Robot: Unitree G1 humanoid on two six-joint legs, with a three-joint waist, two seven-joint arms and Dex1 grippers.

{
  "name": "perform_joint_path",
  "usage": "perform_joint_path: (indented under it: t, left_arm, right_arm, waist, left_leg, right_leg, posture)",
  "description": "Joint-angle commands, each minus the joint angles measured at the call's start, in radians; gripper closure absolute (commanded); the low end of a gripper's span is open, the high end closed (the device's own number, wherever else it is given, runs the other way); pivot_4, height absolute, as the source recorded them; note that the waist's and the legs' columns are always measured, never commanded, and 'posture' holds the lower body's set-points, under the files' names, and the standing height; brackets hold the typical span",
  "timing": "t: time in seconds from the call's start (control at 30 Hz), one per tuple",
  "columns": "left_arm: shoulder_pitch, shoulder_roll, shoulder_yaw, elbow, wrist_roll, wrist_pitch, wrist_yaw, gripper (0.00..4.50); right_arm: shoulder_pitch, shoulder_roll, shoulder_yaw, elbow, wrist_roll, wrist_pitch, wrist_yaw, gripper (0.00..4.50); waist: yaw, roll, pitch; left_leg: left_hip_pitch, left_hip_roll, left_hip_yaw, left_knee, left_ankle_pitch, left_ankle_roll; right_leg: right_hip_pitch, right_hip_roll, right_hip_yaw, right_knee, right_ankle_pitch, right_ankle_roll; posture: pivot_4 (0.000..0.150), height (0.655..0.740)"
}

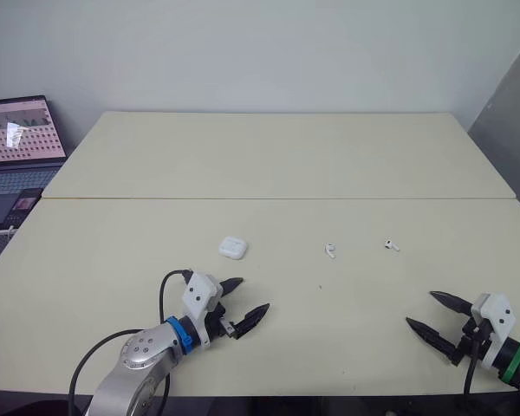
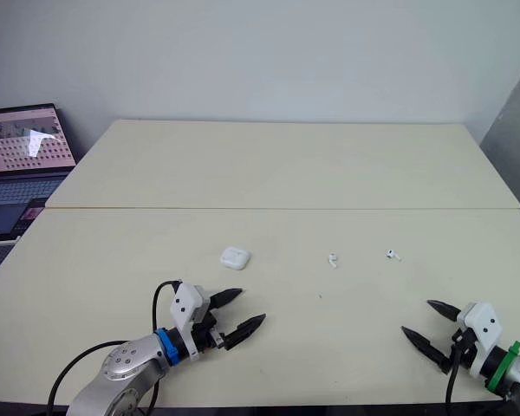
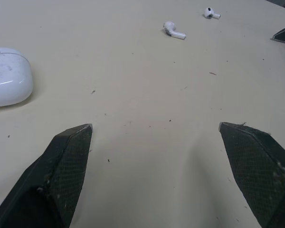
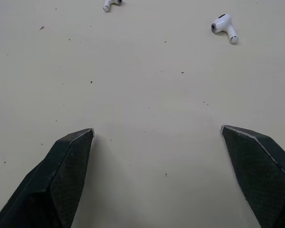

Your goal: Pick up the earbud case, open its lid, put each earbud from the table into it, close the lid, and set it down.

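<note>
The white earbud case (image 1: pixel 232 248) lies shut on the cream table, left of centre. One white earbud (image 1: pixel 330 251) rests to its right and a second earbud (image 1: pixel 391 245) lies farther right. My left gripper (image 1: pixel 247 300) is open just above the table, short of the case and slightly to its right, holding nothing. The case (image 3: pixel 8 76) appears beside its left finger in the left wrist view. My right gripper (image 1: pixel 430 312) is open near the front right edge, well short of the second earbud (image 4: pixel 224 26), with nothing between its fingers.
A second table (image 1: pixel 277 152) butts against the back of this one. An open laptop (image 1: pixel 19 134) stands off to the far left beyond the table edge. A grey wall panel (image 1: pixel 511 104) rises at the right.
</note>
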Motion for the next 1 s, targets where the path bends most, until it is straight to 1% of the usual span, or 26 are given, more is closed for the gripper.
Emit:
perform_joint_path:
  t: [0.03, 0.43, 0.63, 0.77, 1.0]
  left_arm:
    - [0.007, 0.004, 0.017, -0.016, 0.004, -0.029, 0.003, 0.0]
    - [0.04, -0.003, 0.072, -0.031, -0.002, -0.067, 0.021, 0.0]
    - [0.052, -0.002, 0.122, -0.042, 0.003, -0.084, 0.061, 0.0]
    - [0.016, -0.039, 0.155, -0.013, 0.028, -0.094, 0.146, 0.0]
    - [-0.1, -0.144, 0.11, 0.078, 0.142, -0.118, 0.297, 0.0]
  right_arm:
    - [-0.014, -0.016, -0.012, -0.02, 0.01, 0.004, 0.01, 0.01]
    - [-0.02, -0.005, 0.001, -0.026, 0.008, 0.0, 0.022, 0.01]
    - [0.008, 0.004, 0.021, -0.096, 0.008, -0.007, 0.027, 0.01]
    - [0.021, 0.018, 0.059, -0.202, 0.028, 0.021, 0.016, 0.01]
    - [0.001, 0.014, 0.089, -0.378, 0.083, 0.093, -0.003, 0.01]
  waist:
    - [0.0, 0.0, 0.0]
    - [0.0, 0.0, 0.0]
    - [0.0, 0.0, 0.0]
    - [0.0, 0.0, 0.0]
    - [0.001, -0.001, 0.0]
  left_leg:
    - [0.0, 0.0, 0.0, 0.0, 0.0, 0.0]
    - [0.0, 0.0, -0.001, 0.0, 0.0, 0.0]
    - [0.0, 0.001, -0.002, 0.0, 0.0, 0.0]
    - [0.0, 0.001, -0.002, 0.0, 0.0, 0.0]
    - [-0.001, 0.0, -0.002, 0.0, 0.0, 0.0]
  right_leg:
    - [0.0, 0.0, 0.0, 0.0, 0.0, 0.0]
    - [0.0, 0.0, 0.0, 0.0, 0.0, 0.0]
    - [0.0, 0.0, 0.0, 0.0, 0.0, 0.0]
    - [0.0, 0.0, 0.0, 0.0, 0.0, 0.0]
    - [0.0, 0.0, -0.001, 0.0, 0.0, 0.0]
  posture:
    - [0.15, 0.74]
    - [0.15, 0.74]
    - [0.15, 0.74]
    - [0.15, 0.74]
    - [0.15, 0.74]
